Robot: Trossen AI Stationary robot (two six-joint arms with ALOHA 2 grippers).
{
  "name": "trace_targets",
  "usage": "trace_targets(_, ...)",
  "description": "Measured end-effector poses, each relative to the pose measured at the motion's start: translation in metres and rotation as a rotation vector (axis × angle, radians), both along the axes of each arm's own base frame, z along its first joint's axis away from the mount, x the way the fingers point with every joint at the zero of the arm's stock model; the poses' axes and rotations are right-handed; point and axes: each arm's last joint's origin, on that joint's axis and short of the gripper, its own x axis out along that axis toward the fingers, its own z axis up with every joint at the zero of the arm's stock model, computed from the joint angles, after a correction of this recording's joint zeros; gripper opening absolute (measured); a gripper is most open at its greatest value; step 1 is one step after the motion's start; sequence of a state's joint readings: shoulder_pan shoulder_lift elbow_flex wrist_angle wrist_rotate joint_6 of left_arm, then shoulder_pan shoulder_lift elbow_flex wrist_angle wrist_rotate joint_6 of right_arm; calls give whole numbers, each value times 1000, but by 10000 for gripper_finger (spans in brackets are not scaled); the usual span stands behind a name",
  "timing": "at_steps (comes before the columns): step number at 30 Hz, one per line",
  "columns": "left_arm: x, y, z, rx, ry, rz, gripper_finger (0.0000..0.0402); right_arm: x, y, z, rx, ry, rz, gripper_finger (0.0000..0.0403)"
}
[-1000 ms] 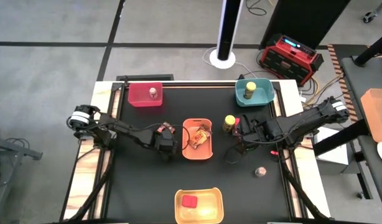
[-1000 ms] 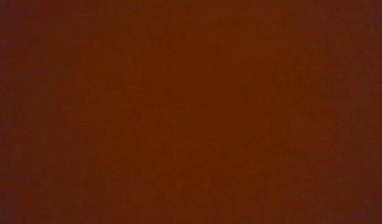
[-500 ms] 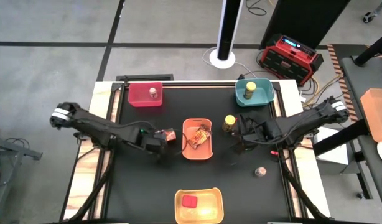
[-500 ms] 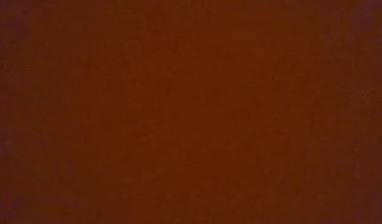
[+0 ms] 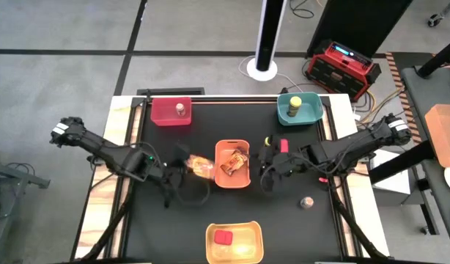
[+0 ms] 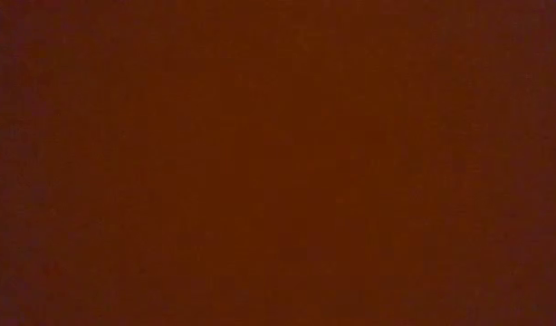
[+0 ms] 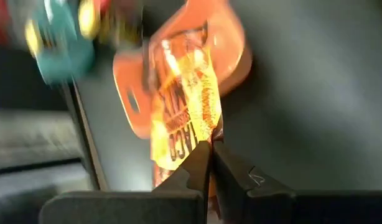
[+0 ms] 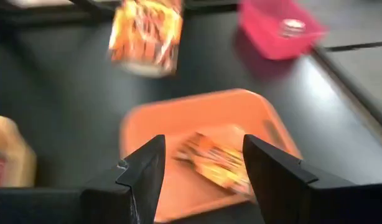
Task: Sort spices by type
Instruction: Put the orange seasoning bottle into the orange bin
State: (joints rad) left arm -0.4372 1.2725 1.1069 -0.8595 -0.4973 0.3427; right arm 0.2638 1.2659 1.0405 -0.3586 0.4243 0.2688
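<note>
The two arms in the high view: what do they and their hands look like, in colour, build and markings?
Both arms are dark, slender and jointed. The left arm carries a white band at its outer end, as does the right arm. A small red part shows near the right hand. The left hand has two dark, tapered fingers; the right hand's fingers are dark, broad and angular.

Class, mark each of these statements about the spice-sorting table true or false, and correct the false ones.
1. The left gripper is shut on a printed packet. True.
2. The orange bin is empty. False: a second packet lies in it.
3. The red bin holds a small silver-lidded jar. True.
4. The right gripper grips a red cube box. False: it is open and holds nothing.
5. The teal bin holds a yellow-lidded jar. True.
</note>
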Motion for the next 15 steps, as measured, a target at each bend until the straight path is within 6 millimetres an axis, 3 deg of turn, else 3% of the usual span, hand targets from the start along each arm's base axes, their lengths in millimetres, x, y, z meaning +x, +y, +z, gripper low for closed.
trace_targets(7,22,-32,9,210,-19,-237,0,12,-8,9,279,-115,143,214)
trace_targets(12,45,-45,8,248,1,-265,0,16,-16,6,438,-132,167,251)
trace_targets(15,58,-53,5,288,29,-306,0,22,-16,-2,447,-109,157,277)
